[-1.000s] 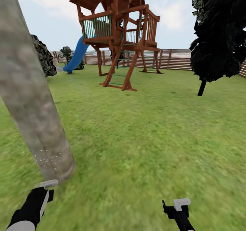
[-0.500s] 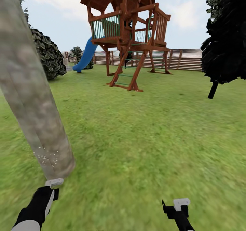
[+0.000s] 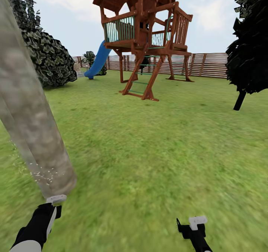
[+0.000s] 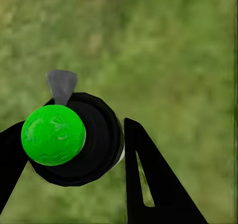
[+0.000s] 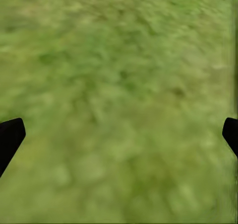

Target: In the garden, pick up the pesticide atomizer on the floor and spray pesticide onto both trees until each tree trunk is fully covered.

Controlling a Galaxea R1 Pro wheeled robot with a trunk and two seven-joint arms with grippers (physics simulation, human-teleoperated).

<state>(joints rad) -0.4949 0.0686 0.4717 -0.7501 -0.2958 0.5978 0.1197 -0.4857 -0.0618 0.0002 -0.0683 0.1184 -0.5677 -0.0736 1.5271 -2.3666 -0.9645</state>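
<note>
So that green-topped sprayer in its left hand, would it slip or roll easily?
Probably stiff: the atomizer looks like a hard, round black body with a glossy green cap, so it keeps its shape between the left hand's fingers. The round, smooth sides could twist or slip in a light grip. Laid on its side it would likely roll.

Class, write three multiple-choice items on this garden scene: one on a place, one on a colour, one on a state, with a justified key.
1. In the head view, where does the tree trunk stand?
A. left
B. centre
C. right

2. What colour is the slide?
A. red
B. blue
C. yellow

3. How is the right end effector?
A. shut on a bottle
B. open
C. shut on nothing

Key: 1 A, the trunk rises beside the left end effector. 2 B, it curves blue off the wooden playhouse. 3 B, its fingertips sit wide apart over the grass.
</note>
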